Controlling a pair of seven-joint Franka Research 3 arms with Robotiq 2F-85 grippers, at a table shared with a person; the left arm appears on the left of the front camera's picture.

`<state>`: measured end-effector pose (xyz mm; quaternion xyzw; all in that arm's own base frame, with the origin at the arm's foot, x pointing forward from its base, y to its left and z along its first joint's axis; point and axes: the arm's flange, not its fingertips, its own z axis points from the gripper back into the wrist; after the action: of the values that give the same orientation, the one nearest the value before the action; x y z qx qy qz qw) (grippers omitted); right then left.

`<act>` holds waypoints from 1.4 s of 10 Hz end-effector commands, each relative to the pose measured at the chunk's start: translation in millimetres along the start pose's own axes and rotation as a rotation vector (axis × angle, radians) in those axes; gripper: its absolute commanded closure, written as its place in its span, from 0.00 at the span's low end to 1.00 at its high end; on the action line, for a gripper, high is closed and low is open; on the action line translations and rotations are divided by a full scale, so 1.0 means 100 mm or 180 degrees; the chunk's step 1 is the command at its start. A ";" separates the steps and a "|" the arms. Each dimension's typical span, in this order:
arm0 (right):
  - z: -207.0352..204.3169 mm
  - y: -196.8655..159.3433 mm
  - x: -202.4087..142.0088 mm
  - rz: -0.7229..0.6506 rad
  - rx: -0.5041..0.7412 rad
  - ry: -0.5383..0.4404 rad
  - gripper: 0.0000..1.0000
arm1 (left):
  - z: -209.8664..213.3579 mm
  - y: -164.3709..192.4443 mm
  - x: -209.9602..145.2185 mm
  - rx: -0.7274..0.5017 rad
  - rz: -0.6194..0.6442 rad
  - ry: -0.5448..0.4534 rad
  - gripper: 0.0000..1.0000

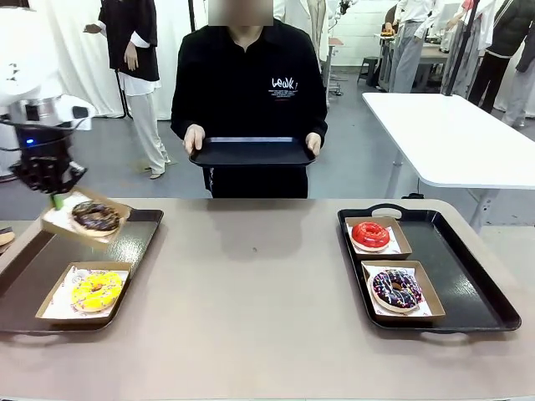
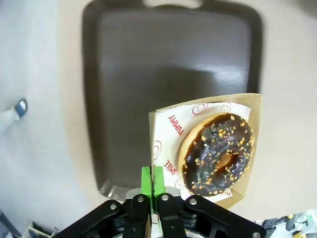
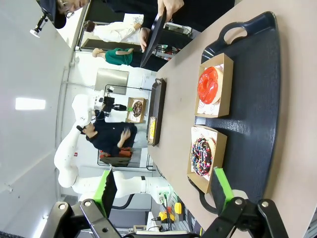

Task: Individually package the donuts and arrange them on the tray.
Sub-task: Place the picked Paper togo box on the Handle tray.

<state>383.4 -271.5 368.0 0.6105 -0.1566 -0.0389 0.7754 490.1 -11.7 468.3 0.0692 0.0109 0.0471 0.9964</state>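
Holding boxed chocolate donut (image 1: 95, 217) aloft, left end effector (image 1: 55, 199) clamped, tilted

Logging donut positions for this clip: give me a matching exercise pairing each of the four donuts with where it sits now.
Things:
1. chocolate donut
2. yellow donut
3. red donut
4. sprinkled purple donut

Places:
A. right tray, far box
B. box held up by the left gripper
C. right tray, near box
D. left tray, near box

Pairs: 1-B, 2-D, 3-A, 4-C
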 end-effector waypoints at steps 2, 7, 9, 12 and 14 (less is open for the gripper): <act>-0.02 0.02 0.00 -0.0042 0.0001 -0.0057 0.00 | -0.16 0.33 0.03 -0.0113 0.0087 -0.0137 0.99; -0.02 0.02 0.00 -0.0042 0.0001 -0.0057 0.00 | -0.15 0.35 0.03 -0.0032 0.0178 0.0009 0.99; -0.02 0.02 0.00 -0.0042 0.0001 -0.0057 0.00 | -0.16 0.18 0.23 -0.0058 0.0086 -0.0105 0.99; -0.02 0.02 0.00 -0.0042 0.0001 -0.0057 0.00 | -0.32 -0.14 0.71 -0.0175 0.0038 -0.0108 0.99; -0.02 0.02 0.00 -0.0042 0.0001 -0.0057 0.00 | -0.48 -0.31 0.83 -0.0120 -0.0014 -0.0104 0.99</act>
<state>383.4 -271.5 368.1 0.6104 -0.1567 -0.0389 0.7754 568.3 -25.3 414.2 0.0508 -0.0030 0.0372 0.9980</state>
